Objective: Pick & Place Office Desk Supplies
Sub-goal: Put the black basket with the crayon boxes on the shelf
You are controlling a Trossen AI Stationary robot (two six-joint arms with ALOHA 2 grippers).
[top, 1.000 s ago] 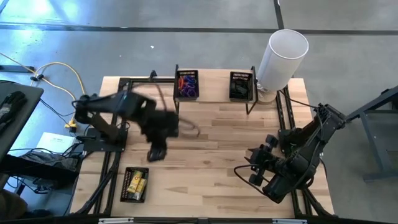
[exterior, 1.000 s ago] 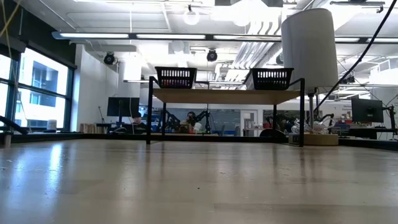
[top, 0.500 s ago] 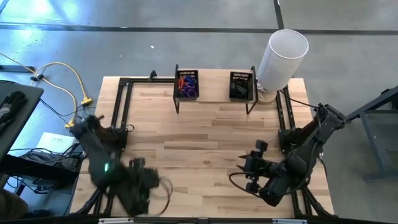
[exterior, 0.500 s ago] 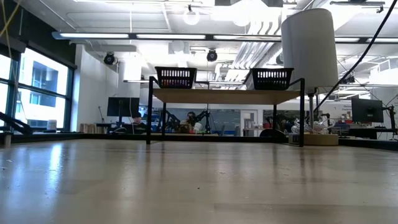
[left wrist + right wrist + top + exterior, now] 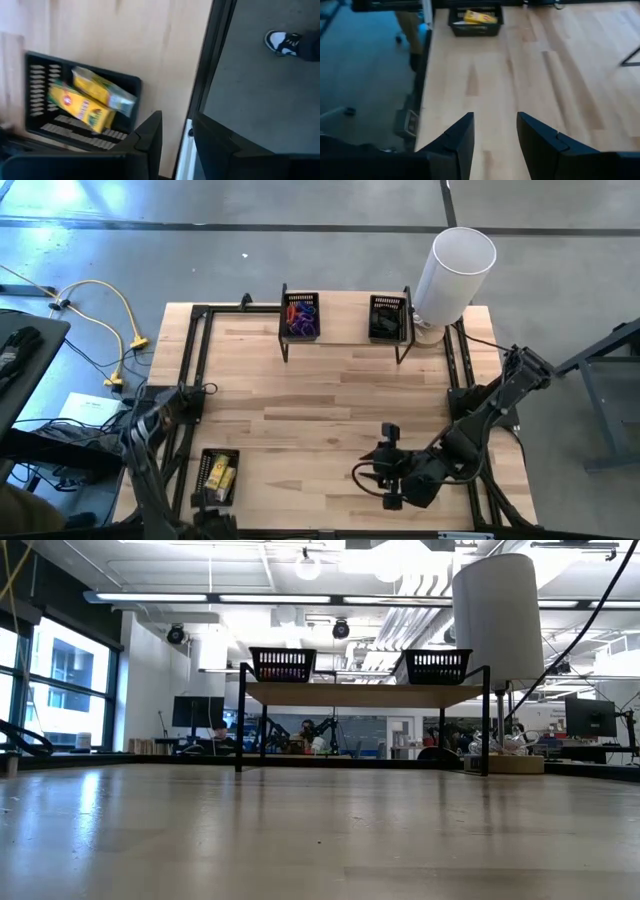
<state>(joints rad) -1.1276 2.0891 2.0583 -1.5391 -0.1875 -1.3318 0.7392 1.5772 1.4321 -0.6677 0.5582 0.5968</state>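
High view shows supplies already sorted: coloured loops point(image 5: 300, 316) in one raised mesh tray point(image 5: 301, 299), black clips point(image 5: 385, 326) in its neighbour point(image 5: 388, 302), yellow packets point(image 5: 219, 475) in the near tray point(image 5: 203, 496). Left gripper point(image 5: 176, 131) and right gripper point(image 5: 494, 131) both hang empty, fingers apart; little seems left.

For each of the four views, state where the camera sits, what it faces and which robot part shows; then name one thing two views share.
High: overhead, facing the table; both arms.
Low: tabletop height, facing the raised shelf; no arm.
Left wrist: facing the tray of yellow packets; left claw.
Right wrist: across bare wood; right claw.
Shared: both wrist views show that tray.
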